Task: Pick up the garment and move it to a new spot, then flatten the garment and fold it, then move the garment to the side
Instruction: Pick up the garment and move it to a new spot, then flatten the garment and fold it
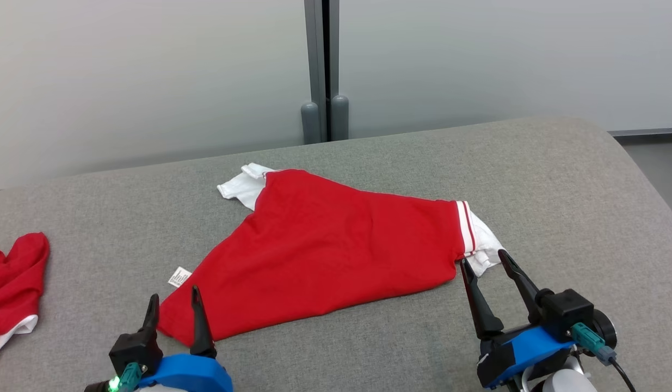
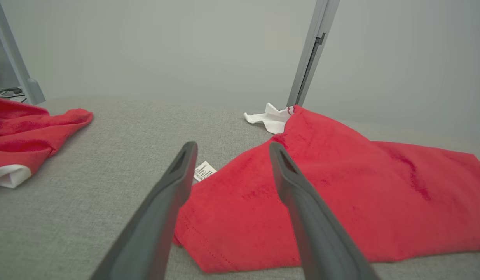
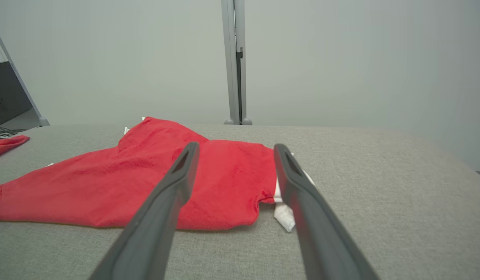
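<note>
Red garment (image 1: 325, 245) spread on grey surface (image 1: 531, 179). Left gripper (image 1: 174, 293) at hem corner, right gripper (image 1: 482, 256) by white sleeve; both jaws released, empty.

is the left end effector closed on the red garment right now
No, the left end effector stands wide open, and the red garment lies loose on the grey surface by its fingers.

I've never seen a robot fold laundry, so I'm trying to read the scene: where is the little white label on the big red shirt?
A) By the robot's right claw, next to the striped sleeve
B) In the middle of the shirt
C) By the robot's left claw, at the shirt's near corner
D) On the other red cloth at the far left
C: the white label sticks out from the edge of the red garment, just beyond the tips of the left gripper.
</note>
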`<state>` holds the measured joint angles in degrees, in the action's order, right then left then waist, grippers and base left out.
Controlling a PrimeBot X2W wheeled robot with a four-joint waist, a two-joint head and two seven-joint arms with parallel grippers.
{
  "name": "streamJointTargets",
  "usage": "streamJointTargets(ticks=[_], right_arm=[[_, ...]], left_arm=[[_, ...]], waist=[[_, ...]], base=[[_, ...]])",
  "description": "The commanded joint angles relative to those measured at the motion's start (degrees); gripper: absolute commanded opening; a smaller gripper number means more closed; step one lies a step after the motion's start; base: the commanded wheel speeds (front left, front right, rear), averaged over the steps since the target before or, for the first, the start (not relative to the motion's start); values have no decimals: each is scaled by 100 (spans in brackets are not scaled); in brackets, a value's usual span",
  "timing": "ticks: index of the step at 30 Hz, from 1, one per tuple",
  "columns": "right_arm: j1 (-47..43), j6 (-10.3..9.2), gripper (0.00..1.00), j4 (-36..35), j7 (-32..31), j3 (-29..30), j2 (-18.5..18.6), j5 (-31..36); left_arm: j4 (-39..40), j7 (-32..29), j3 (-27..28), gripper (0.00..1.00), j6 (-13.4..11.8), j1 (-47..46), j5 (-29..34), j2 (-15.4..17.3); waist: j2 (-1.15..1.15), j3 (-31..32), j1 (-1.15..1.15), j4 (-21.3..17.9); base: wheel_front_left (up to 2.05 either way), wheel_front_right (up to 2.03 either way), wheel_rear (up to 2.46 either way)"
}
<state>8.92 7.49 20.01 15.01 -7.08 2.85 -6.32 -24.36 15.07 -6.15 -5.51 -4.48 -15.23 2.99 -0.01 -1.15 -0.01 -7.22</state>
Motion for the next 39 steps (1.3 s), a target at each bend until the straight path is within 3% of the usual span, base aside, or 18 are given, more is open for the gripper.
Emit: streamJointTargets(ticks=[1, 15, 28, 35, 39], right_arm=[[-82, 1, 100, 8, 25, 16, 13, 12], [-141, 1, 100, 47, 25, -93, 51, 41], [139, 1, 100, -10, 25, -32, 162, -86], [157, 1, 100, -5, 25, -18, 133, -102], [211, 1, 100, -14, 25, -58, 113, -118]], left_arm=[[11, 16, 13, 100, 36, 70, -29, -13], [-544, 16, 41, 100, 84, -24, -539, -13], [-1046, 17, 443, 100, -332, -512, -1013, -8], [-911, 16, 639, 100, -464, -518, -959, -10], [-1036, 16, 663, 100, -386, -549, -1002, -15]], waist=[[1, 25, 1, 15], [1, -150, 1, 23], [1, -712, 1, -216], [1, -814, 1, -165], [1, -876, 1, -163]], base=[[0, 0, 0], [0, 0, 0], [0, 0, 0], [0, 0, 0], [0, 0, 0]])
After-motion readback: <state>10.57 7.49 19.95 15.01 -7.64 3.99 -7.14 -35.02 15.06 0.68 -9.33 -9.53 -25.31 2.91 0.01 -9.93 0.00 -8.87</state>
